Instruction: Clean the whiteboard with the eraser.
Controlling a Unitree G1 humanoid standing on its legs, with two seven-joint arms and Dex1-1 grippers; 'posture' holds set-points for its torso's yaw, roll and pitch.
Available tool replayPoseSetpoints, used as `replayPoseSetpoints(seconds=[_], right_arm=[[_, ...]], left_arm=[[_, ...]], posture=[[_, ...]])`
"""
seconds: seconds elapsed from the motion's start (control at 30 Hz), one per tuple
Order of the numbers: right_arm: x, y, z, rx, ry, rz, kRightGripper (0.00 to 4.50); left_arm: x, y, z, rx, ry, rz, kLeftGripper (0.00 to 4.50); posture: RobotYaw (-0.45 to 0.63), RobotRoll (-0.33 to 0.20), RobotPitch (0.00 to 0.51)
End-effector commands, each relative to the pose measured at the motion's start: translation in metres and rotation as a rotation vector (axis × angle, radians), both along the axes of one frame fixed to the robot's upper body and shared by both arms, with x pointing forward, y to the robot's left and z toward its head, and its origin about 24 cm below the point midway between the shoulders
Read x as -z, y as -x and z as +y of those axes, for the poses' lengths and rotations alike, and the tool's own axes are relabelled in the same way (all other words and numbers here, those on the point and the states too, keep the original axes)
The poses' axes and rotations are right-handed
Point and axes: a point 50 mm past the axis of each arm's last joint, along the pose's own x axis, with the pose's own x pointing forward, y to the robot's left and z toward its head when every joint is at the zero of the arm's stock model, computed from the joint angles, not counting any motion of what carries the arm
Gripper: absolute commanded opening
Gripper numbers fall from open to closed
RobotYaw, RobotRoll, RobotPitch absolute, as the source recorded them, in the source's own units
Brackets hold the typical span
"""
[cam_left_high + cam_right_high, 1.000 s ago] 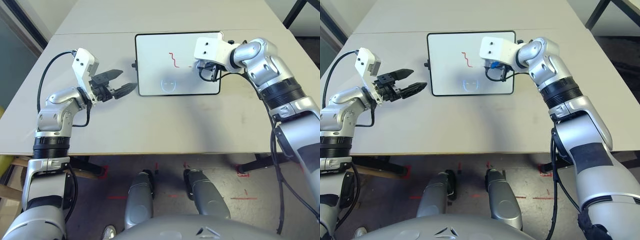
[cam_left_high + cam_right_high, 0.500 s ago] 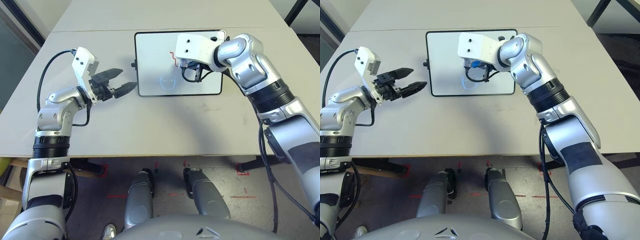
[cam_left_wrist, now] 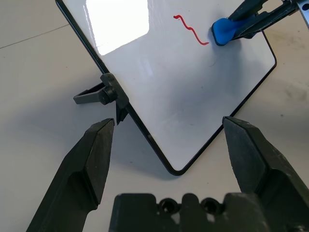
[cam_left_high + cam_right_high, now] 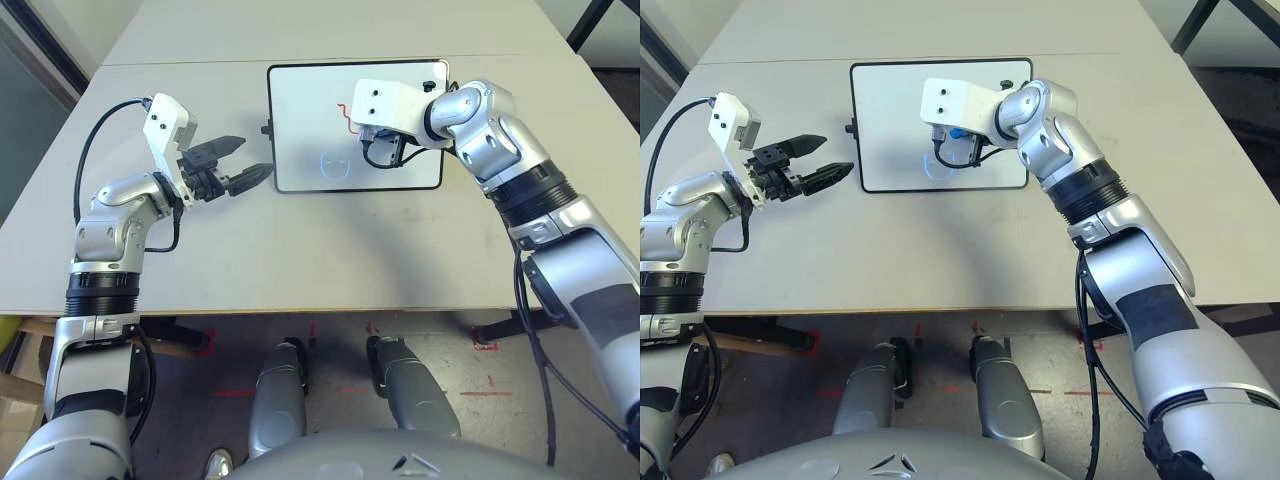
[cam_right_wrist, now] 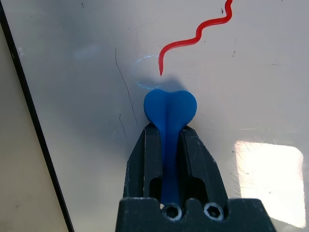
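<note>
The beige tabletop [image 4: 300,250] carries the whiteboard [image 4: 300,130], which lies flat toward the far side, between the two arms, with a black knob on its left edge.

Over the past second the right arm has swept leftward across the whiteboard: it hung over the right-hand part of the surface, and it now sits over the middle. The faint mark that lay to the right of the red squiggle [image 5: 195,36] has gone from the left eye view, so that stretch looks wiped.

The right gripper [image 5: 169,145] is clamped on the eraser [image 5: 170,108], its fingers pinching the blue block's narrow waist, with the rounded head poking out against the white surface. The head rests just beside the squiggle's lower end, which is not erased yet. A faint ring-shaped mark [image 4: 337,166] sits near it and also remains.

The left gripper [image 3: 169,145] hovers off the whiteboard's left edge near the knob, fingers spread apart and holding nothing, and has not moved.

Judging by this, the cleaning is partway through; the red squiggle looks to be the next stroke's target.
</note>
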Motion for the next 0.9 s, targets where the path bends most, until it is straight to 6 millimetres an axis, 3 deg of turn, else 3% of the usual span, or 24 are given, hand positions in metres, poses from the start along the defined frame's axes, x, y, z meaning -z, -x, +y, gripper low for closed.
replayPoseSetpoints(seconds=[0.03, 0.37, 0.9], right_arm=[[0.007, -0.002, 0.003, -0.002, 0.016, 0.011, 0.22], [0.016, -0.009, 0.012, 0.009, 0.001, 0.020, 0.22], [0.011, -0.016, 0.022, 0.021, -0.038, 0.006, 0.22]], left_arm=[[0.002, 0.003, 0.003, -0.012, -0.013, 0.000, 4.50], [0.003, 0.005, 0.006, -0.024, -0.015, 0.002, 4.50], [0.005, 0.005, 0.008, -0.031, -0.016, 0.007, 4.50]], posture=[[-0.13, 0.000, 0.181], [-0.12, 0.000, 0.182], [-0.12, 0.000, 0.182]])
